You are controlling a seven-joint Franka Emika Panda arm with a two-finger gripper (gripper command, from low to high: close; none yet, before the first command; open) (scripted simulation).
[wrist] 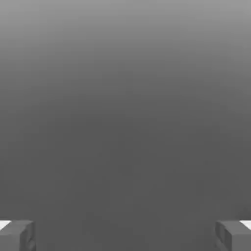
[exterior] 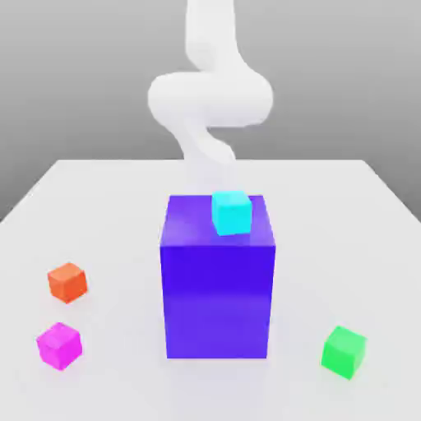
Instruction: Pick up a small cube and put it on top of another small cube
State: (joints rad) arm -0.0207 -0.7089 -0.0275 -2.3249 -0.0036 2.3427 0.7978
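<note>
The gripper (wrist: pixel 125 235) is wide open and holds nothing, and the small pink cube (exterior: pixel 59 345) sits far from it, past the big blue block (exterior: pixel 218 288).

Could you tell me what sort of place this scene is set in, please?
Most likely a simulated tabletop test scene, not a real room: a plain white table against a featureless grey backdrop, flat-coloured cubes such as the magenta cube and green cube around a big blue-purple block, and a smooth white robot arm.

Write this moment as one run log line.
gripper: open, holds nothing | pink cube: on table | cyan cube: on blue block
</note>
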